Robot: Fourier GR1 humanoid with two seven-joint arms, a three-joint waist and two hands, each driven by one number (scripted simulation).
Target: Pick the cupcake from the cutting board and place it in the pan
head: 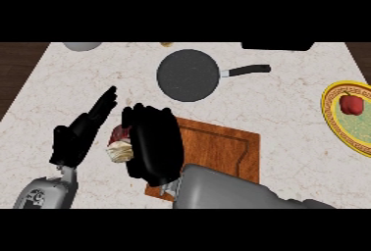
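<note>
Closed round the cupcake (120, 145) off the cutting board's (217, 147) left edge, the right hand (153, 142) holds it lifted clear, while the left hand (81, 135) rests open nearby; next, I judge, comes carrying to the pan (188, 75) beyond.

Cupcake (120, 144): dark red top, pale wrapper, held in the right hand, partly hidden. Pan (188, 75): dark, round, empty, handle pointing right, beyond the board.
</note>
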